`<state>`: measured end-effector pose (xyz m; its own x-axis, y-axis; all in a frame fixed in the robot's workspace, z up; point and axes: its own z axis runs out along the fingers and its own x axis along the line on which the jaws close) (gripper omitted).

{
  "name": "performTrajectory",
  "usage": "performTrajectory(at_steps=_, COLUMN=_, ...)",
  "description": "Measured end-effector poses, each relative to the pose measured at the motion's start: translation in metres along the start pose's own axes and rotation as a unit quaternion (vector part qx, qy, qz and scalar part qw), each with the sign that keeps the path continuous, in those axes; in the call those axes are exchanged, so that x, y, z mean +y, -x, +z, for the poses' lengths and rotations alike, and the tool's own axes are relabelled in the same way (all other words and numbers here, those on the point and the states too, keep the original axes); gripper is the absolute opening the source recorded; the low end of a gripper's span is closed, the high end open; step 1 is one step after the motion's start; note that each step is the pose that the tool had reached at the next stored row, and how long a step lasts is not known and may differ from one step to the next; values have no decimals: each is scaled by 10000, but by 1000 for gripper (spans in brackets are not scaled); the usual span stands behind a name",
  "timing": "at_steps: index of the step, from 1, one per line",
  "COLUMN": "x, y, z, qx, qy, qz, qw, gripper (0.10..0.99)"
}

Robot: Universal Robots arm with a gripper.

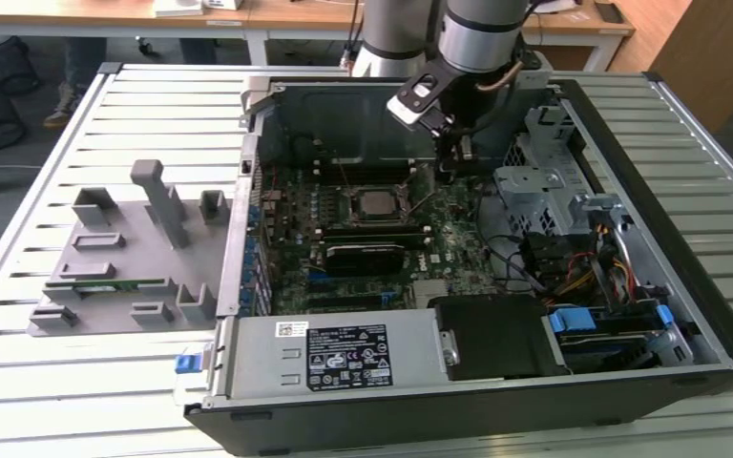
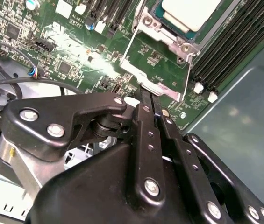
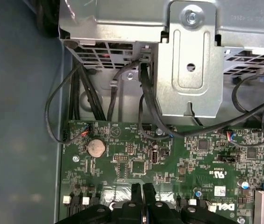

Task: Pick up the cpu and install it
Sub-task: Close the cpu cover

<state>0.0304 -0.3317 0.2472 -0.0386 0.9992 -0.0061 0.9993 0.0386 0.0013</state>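
Exterior view: gripper [image 1: 453, 157] hung inside the open case [image 1: 469, 420], cpu [image 1: 374, 203] sat in its socket, just toward the exterior view's left. Second wrist view: fingers [image 2: 146, 121] pressed together on nothing, cpu [image 2: 190, 11] beyond them. First wrist view: tips over the motherboard [image 3: 136, 154].

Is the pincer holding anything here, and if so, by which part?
Nothing: the pincer is shut and empty, while the cpu lies on the motherboard, apart from it.
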Motion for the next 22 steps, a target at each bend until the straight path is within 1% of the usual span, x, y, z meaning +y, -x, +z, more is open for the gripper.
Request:
performTrajectory(at_steps=4, x=-36, y=-14, z=-5, qx=1, qy=-21, qz=0, qw=10000, gripper=157)
performTrajectory(at_steps=9, x=-94, y=-24, z=3, qx=2, qy=-24, qz=0, qw=10000, gripper=157)
performTrajectory(at_steps=22, x=-230, y=-31, z=99, qx=1, qy=-24, qz=0, qw=10000, gripper=157)
